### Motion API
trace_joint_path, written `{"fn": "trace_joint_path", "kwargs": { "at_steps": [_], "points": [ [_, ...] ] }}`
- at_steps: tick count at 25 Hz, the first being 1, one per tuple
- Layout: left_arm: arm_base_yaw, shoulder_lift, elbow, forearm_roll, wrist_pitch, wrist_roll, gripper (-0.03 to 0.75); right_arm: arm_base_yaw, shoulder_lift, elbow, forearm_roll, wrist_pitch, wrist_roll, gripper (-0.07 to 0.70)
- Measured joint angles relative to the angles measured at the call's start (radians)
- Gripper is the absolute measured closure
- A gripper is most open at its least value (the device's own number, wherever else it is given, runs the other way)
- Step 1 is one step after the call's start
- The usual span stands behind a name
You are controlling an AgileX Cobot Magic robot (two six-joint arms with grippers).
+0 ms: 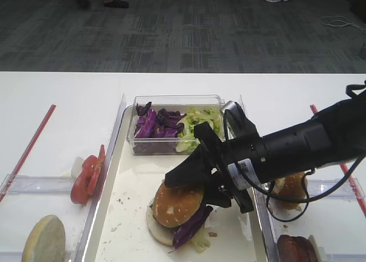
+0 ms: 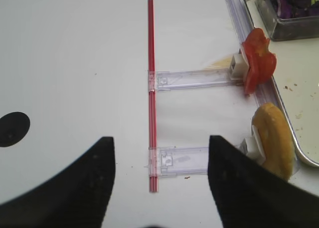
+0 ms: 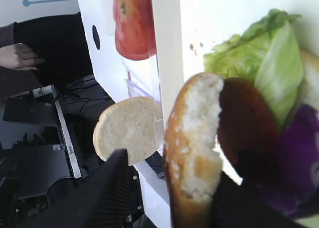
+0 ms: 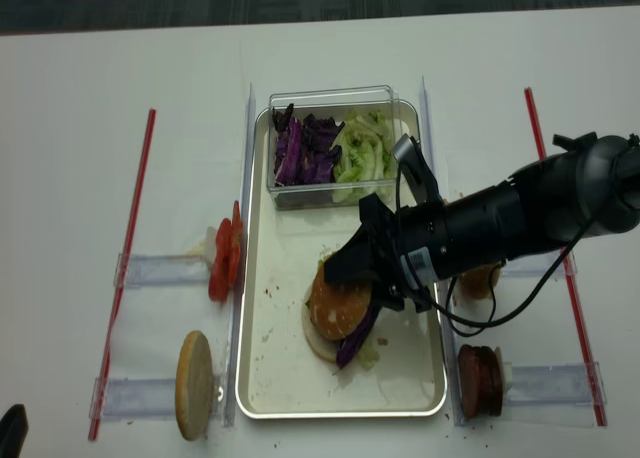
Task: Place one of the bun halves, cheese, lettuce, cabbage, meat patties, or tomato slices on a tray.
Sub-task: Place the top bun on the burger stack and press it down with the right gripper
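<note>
- The tray [image 4: 262, 378] runs long down the middle of the table, its raised shiny rims boxing in the stack; bare cream surface with crumbs lies open on the left side and toward the near end.
- At the far end a clear plastic box [image 4: 300, 193] sits inside the tray, purple cabbage [image 4: 305, 148] on its left, lettuce [image 4: 362, 156] on its right.
- The sesame bun top [image 1: 176, 205] sits on a stack in the tray's near half, resting on a pale bottom bun with purple leaves and some green spilling out on the right.
- The right gripper [image 4: 355, 278] reaches in from the right, across the tray's right rim, low over the stack.
- Its fingers are spread apart, one on each side of the bun top in the wrist view; whether either still touches the bun cannot be told, and the bun rests on the stack.
- Outside the left rim, tomato slices [image 4: 224, 263] stand on a clear holder, and a pale bun half [image 4: 195, 383] stands on edge nearer.
- Right of the tray, a meat patty [image 4: 480, 380] sits on its holder; another bun is half hidden behind the arm.
- The left gripper [image 2: 162, 188] hangs over open white table beside a red strip [image 2: 151, 88], fingers wide apart, holding nothing.
</note>
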Motion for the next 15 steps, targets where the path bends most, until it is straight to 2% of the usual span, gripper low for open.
{"fn": "trace_joint_path", "kwargs": {
  "at_steps": [9,15],
  "points": [
    [0.0,0.0,0.0,0.0,0.0,0.0,0.298,0.0,0.0,-0.06,-0.163,-0.035,0.127,0.31],
    [0.0,0.0,0.0,0.0,0.0,0.0,0.298,0.0,-0.005,-0.062,-0.199,-0.043,0.155,0.31]
  ]
}}
